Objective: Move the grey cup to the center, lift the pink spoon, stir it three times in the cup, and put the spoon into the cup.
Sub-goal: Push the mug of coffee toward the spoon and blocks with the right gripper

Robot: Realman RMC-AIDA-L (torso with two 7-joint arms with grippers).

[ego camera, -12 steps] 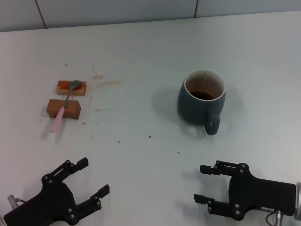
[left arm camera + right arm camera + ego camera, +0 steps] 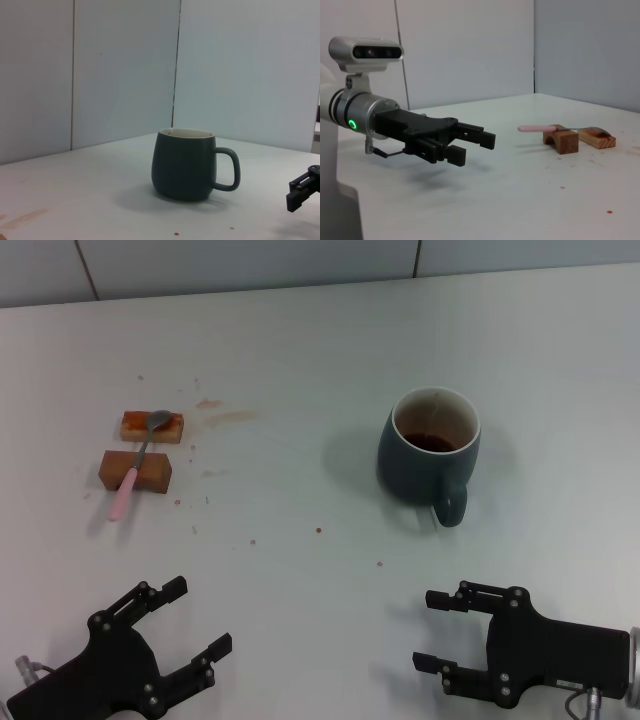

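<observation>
The grey cup (image 2: 430,453) stands upright right of the table's middle, handle toward me, with dark liquid inside; it also shows in the left wrist view (image 2: 185,164). The pink spoon (image 2: 133,468) lies across two brown blocks at the left, bowl on the far block; it also shows in the right wrist view (image 2: 540,128). My left gripper (image 2: 198,615) is open, low at the near left, well short of the spoon. My right gripper (image 2: 433,630) is open at the near right, short of the cup.
Two brown wooden blocks (image 2: 137,470) (image 2: 152,426) hold the spoon at the left. Brownish stains (image 2: 225,416) and small specks mark the white table (image 2: 300,360). A grey wall runs along the back edge.
</observation>
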